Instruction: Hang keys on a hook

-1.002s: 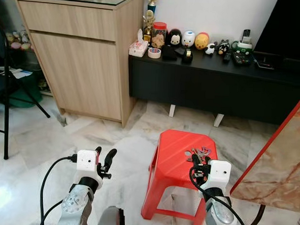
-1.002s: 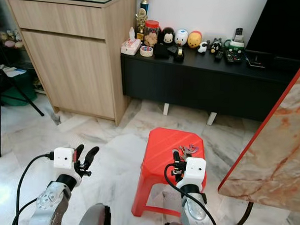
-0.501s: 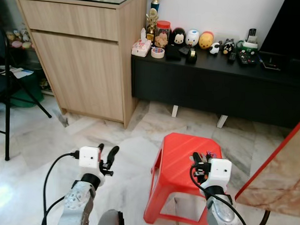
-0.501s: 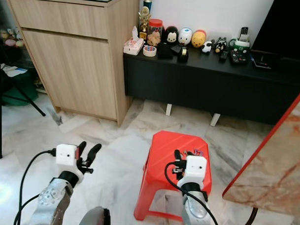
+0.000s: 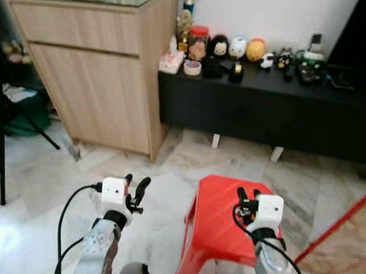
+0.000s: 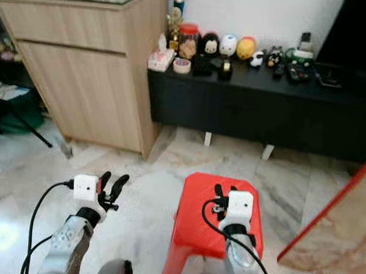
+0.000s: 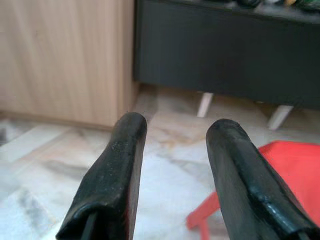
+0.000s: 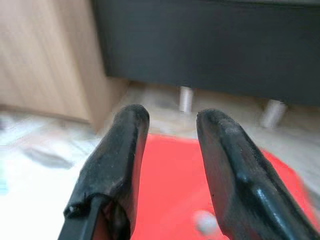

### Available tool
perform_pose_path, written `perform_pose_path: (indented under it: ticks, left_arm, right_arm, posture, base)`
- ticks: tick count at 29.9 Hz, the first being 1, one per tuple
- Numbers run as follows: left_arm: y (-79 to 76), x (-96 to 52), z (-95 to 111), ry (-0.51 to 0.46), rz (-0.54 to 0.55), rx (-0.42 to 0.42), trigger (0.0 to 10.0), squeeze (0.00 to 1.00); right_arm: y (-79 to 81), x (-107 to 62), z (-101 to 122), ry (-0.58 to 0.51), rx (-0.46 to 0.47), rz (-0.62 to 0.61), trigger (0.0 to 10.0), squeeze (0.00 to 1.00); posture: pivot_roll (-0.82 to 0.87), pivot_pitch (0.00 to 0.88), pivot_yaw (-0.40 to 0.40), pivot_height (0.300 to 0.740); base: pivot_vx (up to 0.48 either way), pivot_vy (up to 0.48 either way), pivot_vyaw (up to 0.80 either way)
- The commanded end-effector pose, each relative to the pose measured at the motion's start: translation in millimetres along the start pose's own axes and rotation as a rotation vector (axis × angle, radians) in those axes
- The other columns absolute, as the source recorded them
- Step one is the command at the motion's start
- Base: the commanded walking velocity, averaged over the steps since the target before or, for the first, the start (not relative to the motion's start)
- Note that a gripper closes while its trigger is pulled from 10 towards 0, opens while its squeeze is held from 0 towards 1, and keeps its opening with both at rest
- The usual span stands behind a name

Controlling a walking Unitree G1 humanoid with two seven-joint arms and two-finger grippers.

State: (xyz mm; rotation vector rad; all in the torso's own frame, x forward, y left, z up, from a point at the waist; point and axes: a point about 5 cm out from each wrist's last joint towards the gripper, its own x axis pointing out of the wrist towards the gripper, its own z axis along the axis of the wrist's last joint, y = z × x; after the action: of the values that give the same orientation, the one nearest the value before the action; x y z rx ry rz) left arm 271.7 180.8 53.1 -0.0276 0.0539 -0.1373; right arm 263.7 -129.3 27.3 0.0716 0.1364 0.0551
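A red plastic stool [image 5: 213, 225] stands on the marble floor just ahead and slightly to my right. My right gripper [image 5: 246, 198] hovers open over its top, and the fingers [image 8: 125, 150] have nothing between them. The white camera box on that wrist covers the stool's far right part. The right wrist view has a pale blurred spot [image 8: 202, 220] on the red top; I cannot tell what it is. My left gripper [image 5: 136, 186] is held open above the bare floor left of the stool, its fingers [image 7: 117, 175] pointing ahead toward the cabinet and console.
A tall wooden cabinet [image 5: 95, 74] stands at the back left. Beside it a low black console [image 5: 262, 107] carries figurines and small items. A red-edged marble tabletop [image 6: 332, 241] juts in at the right. A black chair leg [image 5: 0, 161] is at far left.
The whole picture has shifted and blurred, so the camera moved. The keys seen earlier on the stool's far right are now behind my right wrist. Both grippers keep their open pose.
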Motion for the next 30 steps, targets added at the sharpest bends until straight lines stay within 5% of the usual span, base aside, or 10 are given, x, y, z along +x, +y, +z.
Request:
perform_pose_path:
  ticks: [1,12,30]
  left_arm:
    - [-6.0,2.7,2,-0.014,-0.014,-0.011,10.0,0.00]
    - [-3.7,2.3,1,-0.004,-0.015,-0.006,10.0,0.00]
    - [-13.6,14.8,4,0.000,-0.045,-0.010,10.0,0.00]
  right_arm:
    - [-13.9,-2.2,-3,0.018,-0.014,-0.053,10.0,0.00]
    - [-40.5,2.0,-18,0.174,-0.059,-0.256,10.0,0.00]
    - [-49.9,23.6,-30,0.381,0.034,-0.291,10.0,0.00]
  posture:
    - [0.01,0.030,-0.043,0.623]
    - [0.02,0.036,-0.038,0.623]
    - [0.03,0.067,-0.034,0.623]
  base:
    - [0.000,0.000,0.00]
    - [0.000,0.000,0.00]
    - [0.000,0.000,0.00]
